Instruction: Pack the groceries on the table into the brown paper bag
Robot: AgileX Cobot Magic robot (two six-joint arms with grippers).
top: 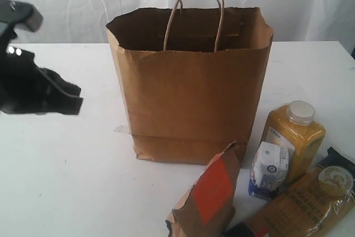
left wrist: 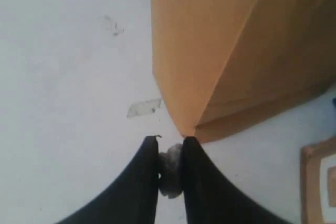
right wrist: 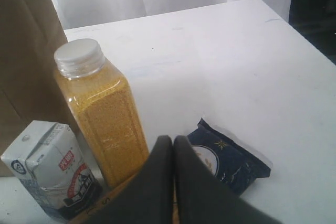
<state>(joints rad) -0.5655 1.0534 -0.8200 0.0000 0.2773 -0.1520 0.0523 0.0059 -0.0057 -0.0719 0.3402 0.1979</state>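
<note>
Exterior view: brown paper bag (top: 191, 87) upright mid-table (top: 66, 181), mouth open, inside too dark to read.
Groceries are clustered at 4–5 o'clock of the bag, all on the tabletop:
- brown pouch (top: 208, 198) at 5, leaning, its top corner right by the bag's bottom edge
- white-blue carton (top: 270, 170) at 4, just beside the pouch
- yellow bottle (top: 294, 137) upright, close behind the carton
- spaghetti packet (top: 302, 206) lying flat, outermost of the group

Left arm (top: 28, 87) sits at 9 o'clock of the bag, apart from it.
Left gripper (left wrist: 170, 140): fingers almost together, with a small pale grey lump (left wrist: 170, 174) in the thin gap (can't tell what it is). The bag's lower corner and a scrap of tape (left wrist: 144, 107) lie beyond the tips.
Right gripper (right wrist: 173, 139): fingers pressed together, nothing held, over the spaghetti packet's dark blue end, with bottle and carton just beside.
</note>
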